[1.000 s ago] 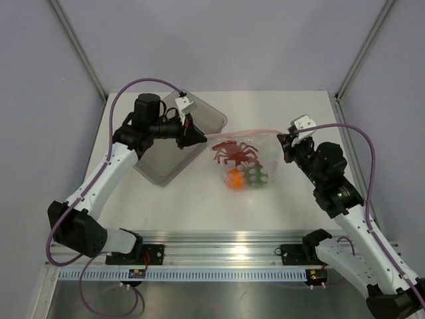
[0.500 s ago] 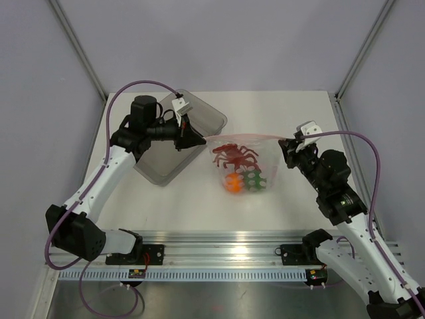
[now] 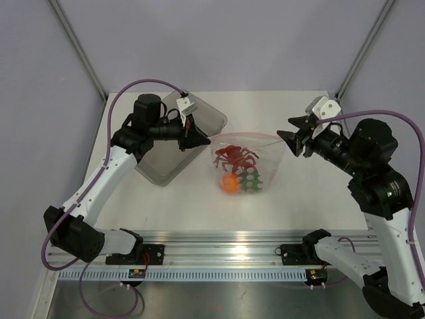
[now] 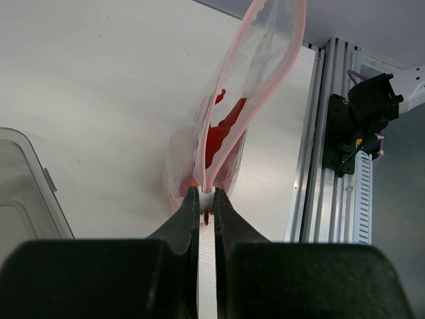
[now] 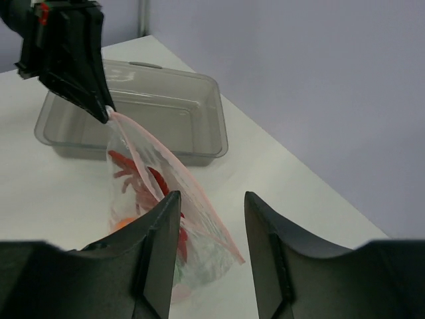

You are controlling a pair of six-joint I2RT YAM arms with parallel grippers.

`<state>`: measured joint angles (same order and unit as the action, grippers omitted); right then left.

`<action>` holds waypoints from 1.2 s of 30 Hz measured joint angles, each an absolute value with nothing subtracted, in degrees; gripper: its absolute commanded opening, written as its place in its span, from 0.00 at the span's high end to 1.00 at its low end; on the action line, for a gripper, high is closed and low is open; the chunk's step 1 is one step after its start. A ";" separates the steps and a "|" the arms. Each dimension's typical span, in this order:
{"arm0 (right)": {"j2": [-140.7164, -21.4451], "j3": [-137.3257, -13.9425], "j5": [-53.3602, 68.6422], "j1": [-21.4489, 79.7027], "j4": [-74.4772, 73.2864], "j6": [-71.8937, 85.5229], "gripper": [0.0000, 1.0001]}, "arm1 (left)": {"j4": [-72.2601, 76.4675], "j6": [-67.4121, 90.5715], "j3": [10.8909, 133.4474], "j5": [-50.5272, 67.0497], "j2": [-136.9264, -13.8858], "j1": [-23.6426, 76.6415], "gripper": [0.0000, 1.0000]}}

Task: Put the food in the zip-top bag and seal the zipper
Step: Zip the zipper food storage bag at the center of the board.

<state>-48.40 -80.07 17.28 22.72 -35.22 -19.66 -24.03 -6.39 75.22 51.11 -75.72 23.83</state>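
Note:
The zip-top bag (image 3: 257, 158) hangs from its left corner, with its bottom on the table. Inside show the red lobster (image 3: 234, 155), the orange fruit (image 3: 230, 184) and the green bell pepper (image 3: 253, 179). My left gripper (image 3: 200, 138) is shut on the bag's left corner at the zipper (image 4: 224, 86); in the left wrist view my left gripper (image 4: 206, 199) pinches it, and the two pink lips spread apart farther out. My right gripper (image 3: 292, 138) is open, just right of the bag's free right corner. In the right wrist view my right gripper (image 5: 212, 198) holds nothing, with the bag (image 5: 156, 189) beyond it.
A rigid clear tray (image 3: 210, 119) lies at the back left, partly under my left arm; it also shows behind the bag as the tray (image 5: 153, 100) in the right wrist view. An aluminium rail (image 3: 232, 242) runs along the table's near edge.
My right gripper has opened, let go of the bag's right corner and drawn back to the right and upward. The bag's right side has sagged; the left gripper keeps its hold.

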 measured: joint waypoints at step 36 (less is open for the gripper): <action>-84.90 -96.97 21.98 38.79 -42.98 -28.69 0.50 | -28.03 -8.91 79.83 52.27 -77.08 24.47 1.00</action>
